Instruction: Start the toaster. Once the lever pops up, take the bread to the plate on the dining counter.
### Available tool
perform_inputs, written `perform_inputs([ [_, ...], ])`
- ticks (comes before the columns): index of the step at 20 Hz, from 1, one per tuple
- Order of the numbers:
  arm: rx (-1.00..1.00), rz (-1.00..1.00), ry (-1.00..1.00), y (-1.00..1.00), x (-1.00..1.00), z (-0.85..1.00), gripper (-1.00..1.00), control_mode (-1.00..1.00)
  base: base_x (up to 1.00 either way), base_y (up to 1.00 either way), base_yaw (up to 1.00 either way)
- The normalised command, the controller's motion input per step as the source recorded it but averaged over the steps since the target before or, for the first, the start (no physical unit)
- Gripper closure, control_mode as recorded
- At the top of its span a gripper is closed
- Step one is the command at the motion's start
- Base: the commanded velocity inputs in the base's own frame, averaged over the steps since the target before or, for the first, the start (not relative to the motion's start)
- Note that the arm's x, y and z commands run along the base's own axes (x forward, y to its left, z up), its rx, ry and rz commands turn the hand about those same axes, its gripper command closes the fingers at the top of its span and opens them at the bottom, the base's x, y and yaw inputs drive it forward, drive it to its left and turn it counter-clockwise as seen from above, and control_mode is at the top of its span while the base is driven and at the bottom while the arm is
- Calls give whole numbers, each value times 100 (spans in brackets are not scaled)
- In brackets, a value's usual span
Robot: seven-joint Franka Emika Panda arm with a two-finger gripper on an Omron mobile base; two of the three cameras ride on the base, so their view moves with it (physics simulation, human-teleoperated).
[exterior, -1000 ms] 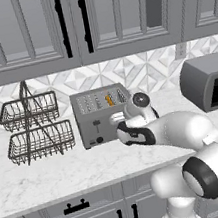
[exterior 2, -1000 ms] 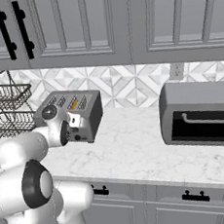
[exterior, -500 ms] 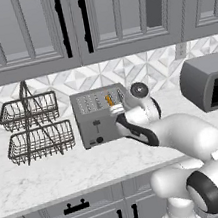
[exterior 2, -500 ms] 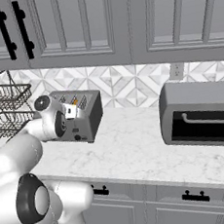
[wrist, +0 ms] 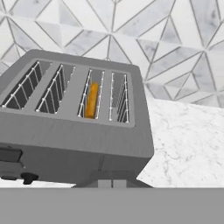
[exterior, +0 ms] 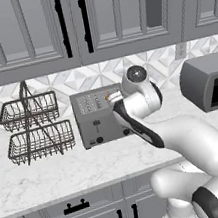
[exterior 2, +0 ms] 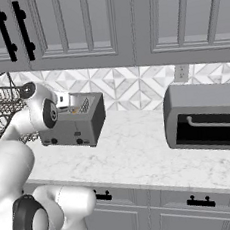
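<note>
The grey four-slot toaster (exterior: 99,116) (exterior 2: 75,123) (wrist: 74,118) stands on the marble worktop against the tiled wall. The bread (wrist: 91,99) (exterior 2: 75,110) sits low in the third slot from the left in the hand view, showing as a thin orange strip. My gripper (exterior: 113,97) (exterior 2: 63,99) (wrist: 112,183) hovers just above the toaster's right end, looking down into the slots, its fingers together and holding nothing. A dark lever slot (wrist: 8,155) and a knob (wrist: 28,177) show on the toaster's front. The plate and the dining counter are out of view.
A two-tier wire basket (exterior: 33,127) (exterior 2: 1,111) stands left of the toaster. A larger dark-grey rounded appliance (exterior: 210,80) (exterior 2: 205,115) sits to the right. Upper cabinets (exterior: 65,22) hang low above the marble worktop (exterior: 66,172).
My hand has risen from the toaster's front face and swung up over its right end, turning to look down at the slots. The toaster has not moved.
</note>
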Motion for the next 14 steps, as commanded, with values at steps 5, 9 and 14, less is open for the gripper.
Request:
perform_inputs([
  [5, 0, 6, 3, 0, -5, 39, 100, -100, 0, 0, 0],
  [9, 0, 0, 2, 0, 0, -8, -100, -100, 0, 0, 0],
  [14, 0, 0, 0, 0, 0, 0, -100, -100, 0, 0, 0],
])
